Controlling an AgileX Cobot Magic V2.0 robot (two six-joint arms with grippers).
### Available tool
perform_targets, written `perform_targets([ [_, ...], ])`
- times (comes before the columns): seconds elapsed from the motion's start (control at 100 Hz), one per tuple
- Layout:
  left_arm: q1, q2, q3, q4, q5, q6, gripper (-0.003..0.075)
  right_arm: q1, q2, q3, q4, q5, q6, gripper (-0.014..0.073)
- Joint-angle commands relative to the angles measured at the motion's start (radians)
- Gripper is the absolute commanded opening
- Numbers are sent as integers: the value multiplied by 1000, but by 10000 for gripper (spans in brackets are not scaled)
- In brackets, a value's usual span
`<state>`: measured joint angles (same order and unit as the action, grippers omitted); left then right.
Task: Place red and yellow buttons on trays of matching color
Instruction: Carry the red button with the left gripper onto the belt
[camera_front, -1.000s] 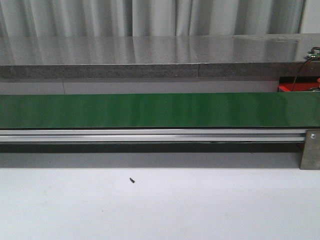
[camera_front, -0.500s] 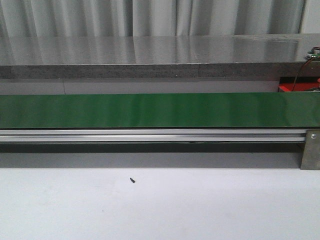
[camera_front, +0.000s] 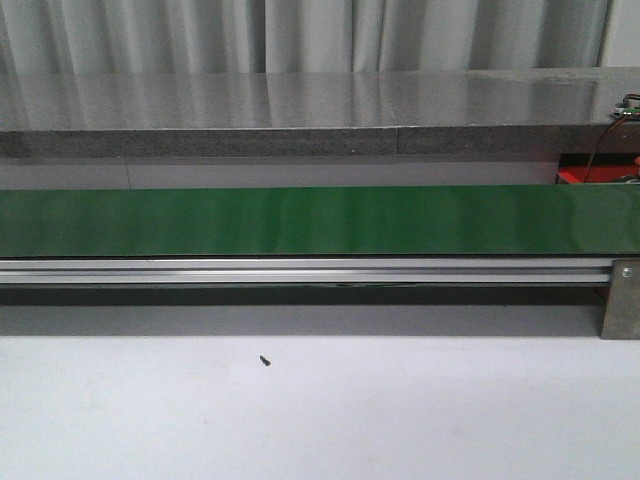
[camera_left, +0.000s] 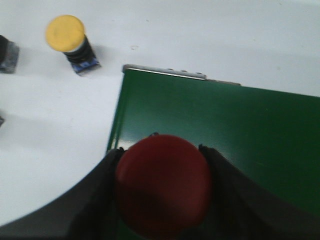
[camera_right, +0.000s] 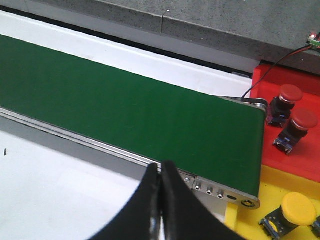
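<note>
- Left fingers (camera_left: 220, 170) are clamped on a red button (camera_left: 162, 185), one dark finger hugging each side of its cap, so the left gripper (camera_left: 162, 187) is closed on it.
- That red button sits right over the near end of the green belt (camera_left: 225, 130), pretty much at the belt's corner.
- Out past the fingers, off the belt on the white table (camera_left: 50, 140), a yellow button (camera_left: 67, 37) stands on its dark base, well apart from the gripper.
- Right gripper (camera_right: 161, 200) has its fingers pressed together with nothing between them, hanging over the belt's metal rail (camera_right: 100, 147).
- Beyond those fingers at the belt's end: red tray (camera_right: 270, 80) with two red buttons (camera_right: 290, 95), and nearer, a yellow tray (camera_right: 295, 180) with a yellow button (camera_right: 297, 207).
- Front camera just shows belt and table, no arms in it.
</note>
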<state>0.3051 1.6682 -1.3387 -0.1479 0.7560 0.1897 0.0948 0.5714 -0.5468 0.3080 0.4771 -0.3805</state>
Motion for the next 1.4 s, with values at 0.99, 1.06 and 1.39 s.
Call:
perform_targets([
  [0.99,-78,12,30,-14,-102,9,399,-3,-1,-26,1,-66,-1,-60],
  [1.06,-79,-2,30,-16,-97,9,499,-3,-1,-26,1,-66,-1,-60],
  [1.39,-79,-152,26,-18,-102,9,582,-3,-1,-26,1,-66,-1,-60],
])
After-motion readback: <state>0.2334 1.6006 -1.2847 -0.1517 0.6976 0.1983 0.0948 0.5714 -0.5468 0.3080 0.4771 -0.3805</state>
